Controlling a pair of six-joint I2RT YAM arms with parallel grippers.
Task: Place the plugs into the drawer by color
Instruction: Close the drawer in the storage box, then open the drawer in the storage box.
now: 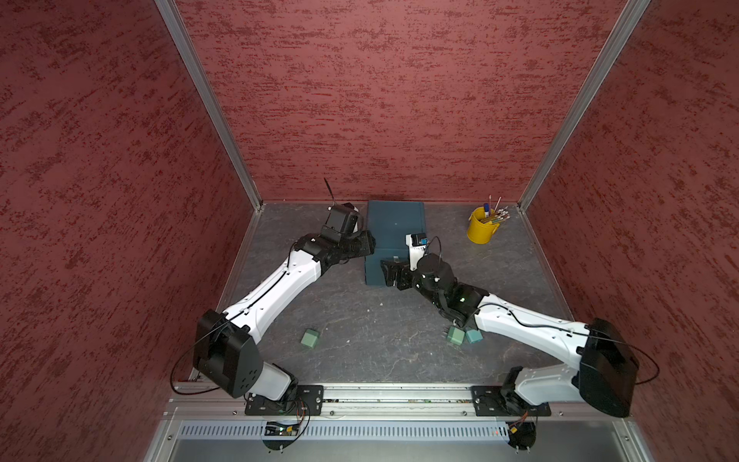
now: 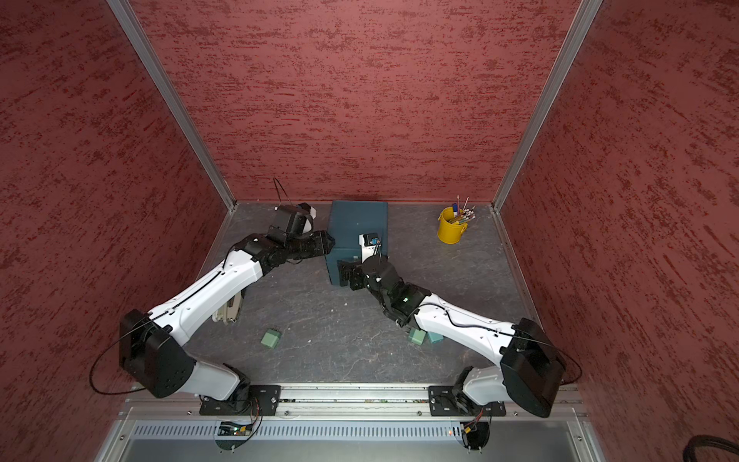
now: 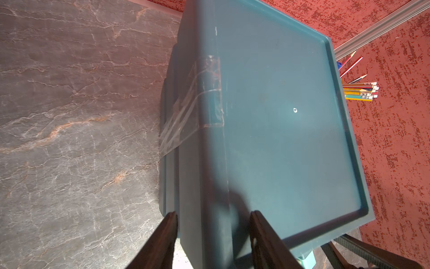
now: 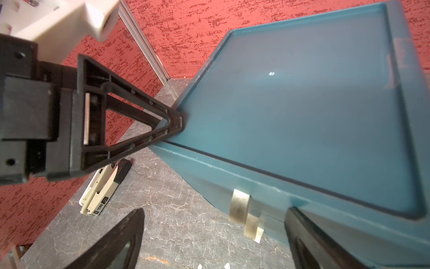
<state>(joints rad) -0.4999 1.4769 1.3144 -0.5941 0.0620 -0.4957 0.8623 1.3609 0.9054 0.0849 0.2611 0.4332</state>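
Note:
The drawer is a dark teal chest at the back middle, also in the other top view. My left gripper is closed on its top left edge, one finger beside the wall and one on the lid. My right gripper stands wide open at the chest's front, with the white pull tabs between its fingers. Three plugs lie on the floor nearer the front. A sage green plug is at the left. Another green plug touches a teal plug under my right forearm.
A yellow pen bucket stands at the back right. A stapler lies under my left forearm, near the left wall. Red walls close in the back and both sides. The arm bases sit on a metal rail along the front.

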